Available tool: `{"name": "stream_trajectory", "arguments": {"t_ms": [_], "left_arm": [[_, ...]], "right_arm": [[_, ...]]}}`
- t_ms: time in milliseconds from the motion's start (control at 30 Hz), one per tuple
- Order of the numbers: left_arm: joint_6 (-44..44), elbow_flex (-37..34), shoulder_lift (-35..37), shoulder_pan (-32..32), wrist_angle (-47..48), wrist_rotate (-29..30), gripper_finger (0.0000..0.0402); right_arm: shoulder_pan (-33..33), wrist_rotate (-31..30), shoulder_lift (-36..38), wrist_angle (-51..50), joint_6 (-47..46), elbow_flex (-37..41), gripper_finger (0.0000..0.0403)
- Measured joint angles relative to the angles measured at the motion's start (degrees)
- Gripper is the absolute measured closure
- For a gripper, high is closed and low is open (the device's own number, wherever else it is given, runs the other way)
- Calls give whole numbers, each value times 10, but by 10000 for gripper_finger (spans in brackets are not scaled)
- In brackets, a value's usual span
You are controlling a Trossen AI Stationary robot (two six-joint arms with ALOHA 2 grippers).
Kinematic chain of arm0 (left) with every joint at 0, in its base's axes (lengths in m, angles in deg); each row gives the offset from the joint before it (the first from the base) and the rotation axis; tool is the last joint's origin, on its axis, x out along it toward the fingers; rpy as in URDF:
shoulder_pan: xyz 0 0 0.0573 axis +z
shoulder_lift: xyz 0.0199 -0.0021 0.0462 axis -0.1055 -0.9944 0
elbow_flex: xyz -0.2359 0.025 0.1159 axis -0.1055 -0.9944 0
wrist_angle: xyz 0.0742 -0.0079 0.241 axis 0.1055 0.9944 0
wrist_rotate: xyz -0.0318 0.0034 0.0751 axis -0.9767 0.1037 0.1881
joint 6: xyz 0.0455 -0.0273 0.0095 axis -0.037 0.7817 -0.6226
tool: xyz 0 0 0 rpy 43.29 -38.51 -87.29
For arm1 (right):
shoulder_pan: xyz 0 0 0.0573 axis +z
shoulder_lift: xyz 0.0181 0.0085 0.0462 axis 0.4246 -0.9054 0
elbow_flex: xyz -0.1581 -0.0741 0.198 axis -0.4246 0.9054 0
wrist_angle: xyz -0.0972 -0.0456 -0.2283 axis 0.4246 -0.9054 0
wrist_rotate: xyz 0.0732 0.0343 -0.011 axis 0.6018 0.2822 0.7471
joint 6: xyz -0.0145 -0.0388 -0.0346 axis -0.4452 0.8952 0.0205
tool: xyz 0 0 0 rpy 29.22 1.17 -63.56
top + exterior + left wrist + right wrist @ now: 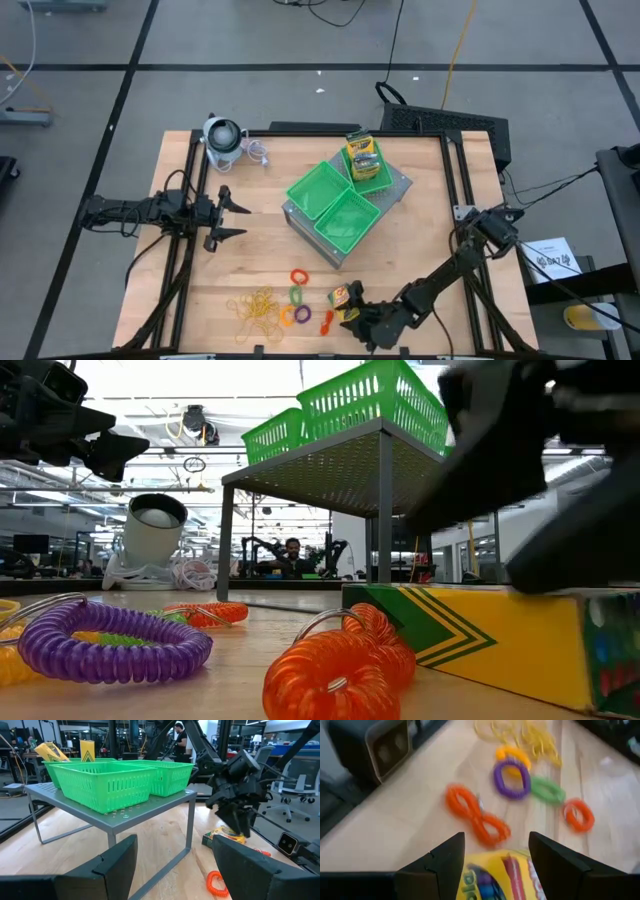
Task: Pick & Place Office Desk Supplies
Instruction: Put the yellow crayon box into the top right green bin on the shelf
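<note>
A yellow printed card box lies flat on the table near its front edge. My right gripper hangs low over the box's near end, open, one finger on either side of it; whether a finger touches the box I cannot tell. Coiled rings lie left of the box: orange, purple, green and red-orange. A tangle of yellow rubber bands lies to the left of them. More card boxes stand in the far green tray. My left gripper waits open at the table's left.
Three green trays sit on a grey raised stand in the middle of the table. A grey-white round gadget stands at the far left corner. Bare wood lies between my left gripper and the stand.
</note>
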Motion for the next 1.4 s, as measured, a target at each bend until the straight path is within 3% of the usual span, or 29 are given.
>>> {"name": "stream_trajectory", "arguments": {"t_ms": [300,533,700,867,1167,1400], "left_arm": [[0,0,0,0,-2,0,137],[0,0,0,0,0,0,137],[0,0,0,0,0,0,137],[0,0,0,0,0,1,137],[0,0,0,0,0,1,137],[0,0,0,0,0,1,137]], "right_arm": [[51,-83,33,-189,-63,-1,193],[105,-79,83,-348,-199,2,193],[142,-79,108,-405,-209,9,193],[150,-81,118,-409,-203,34,193],[129,-113,118,-284,-79,106,193],[109,-111,118,-241,25,113,193]]}}
